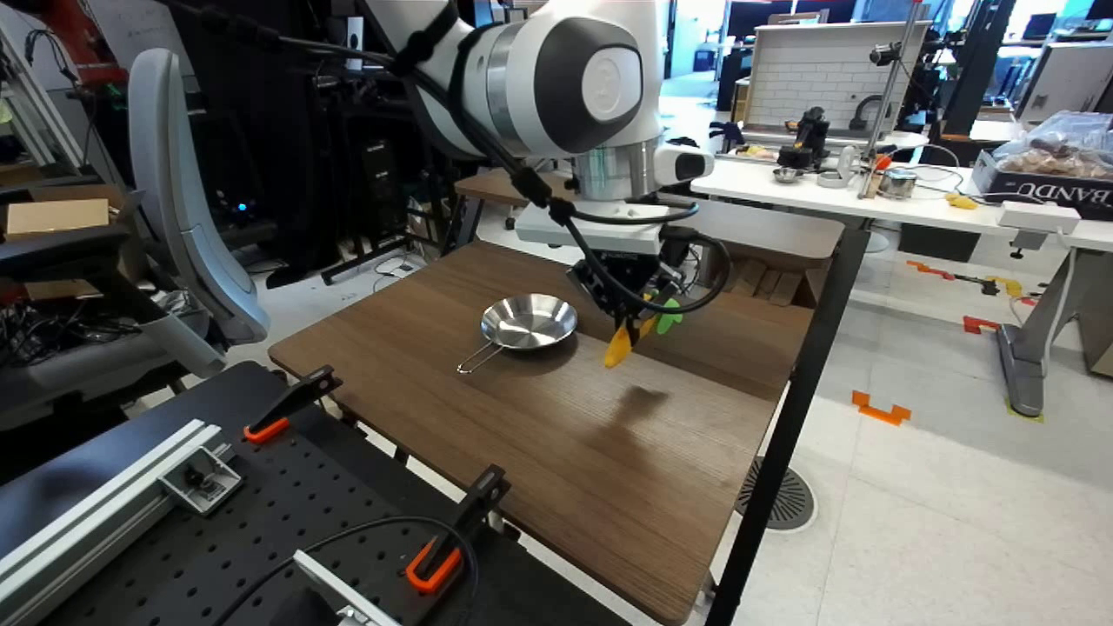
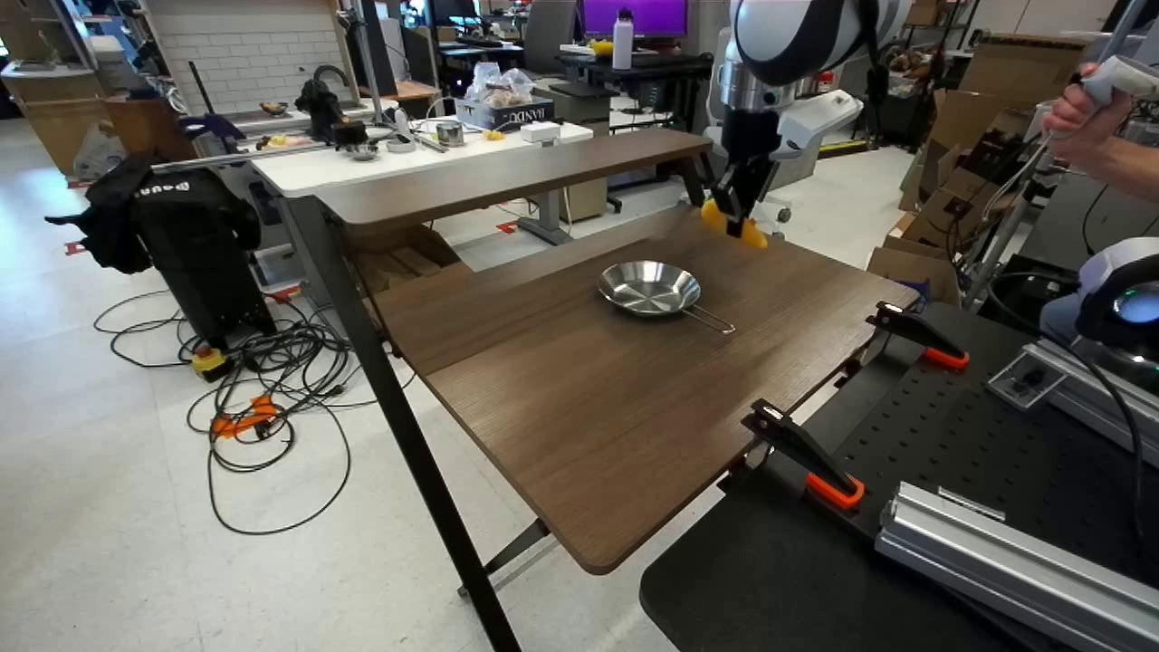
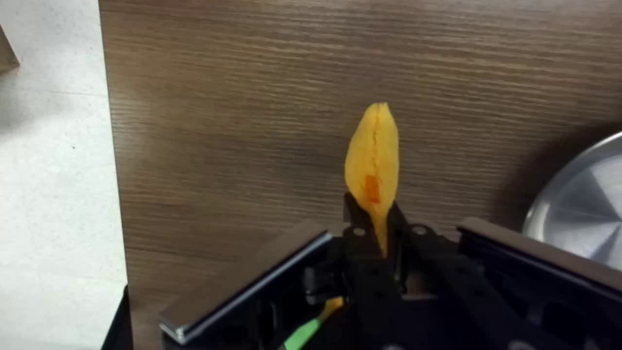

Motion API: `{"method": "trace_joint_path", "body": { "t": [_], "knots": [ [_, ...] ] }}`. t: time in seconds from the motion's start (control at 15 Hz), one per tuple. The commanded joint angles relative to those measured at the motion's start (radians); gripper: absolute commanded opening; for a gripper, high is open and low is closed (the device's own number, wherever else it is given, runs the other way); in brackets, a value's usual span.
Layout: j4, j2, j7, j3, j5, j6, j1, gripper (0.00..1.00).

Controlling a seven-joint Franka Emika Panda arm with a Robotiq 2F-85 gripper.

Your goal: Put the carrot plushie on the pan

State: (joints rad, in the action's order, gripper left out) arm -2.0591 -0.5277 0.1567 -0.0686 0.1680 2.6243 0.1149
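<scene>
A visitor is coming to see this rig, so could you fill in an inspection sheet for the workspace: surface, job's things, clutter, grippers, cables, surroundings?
Surface: flat brown wood-grain table with rounded corners.
Job's things: round shiny silver metal pan on the table; soft yellow-orange, green-tufted carrot plushie held above the table, to the side of the pan, not in it.
Clutter: brown cardboard boxes heaped beyond the table in an exterior view.
Grippers: one black two-fingered gripper, shut on the plushie.
Cables: thick black cable running down the white arm; thin black cables tangled on the pale floor.
Surroundings: grey office chair; a person's hand on a pale handheld device.
</scene>
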Motion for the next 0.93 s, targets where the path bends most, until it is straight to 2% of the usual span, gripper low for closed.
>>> {"method": "trace_joint_path", "body": {
  "t": [0.0, 0.87],
  "knots": [
    [-0.035, 0.052, 0.008, 0.019, 0.007, -0.015, -0.040, 0.02],
    [-0.029, 0.043, -0.002, 0.086, 0.010, -0.043, -0.159, 0.02]
  ]
}}
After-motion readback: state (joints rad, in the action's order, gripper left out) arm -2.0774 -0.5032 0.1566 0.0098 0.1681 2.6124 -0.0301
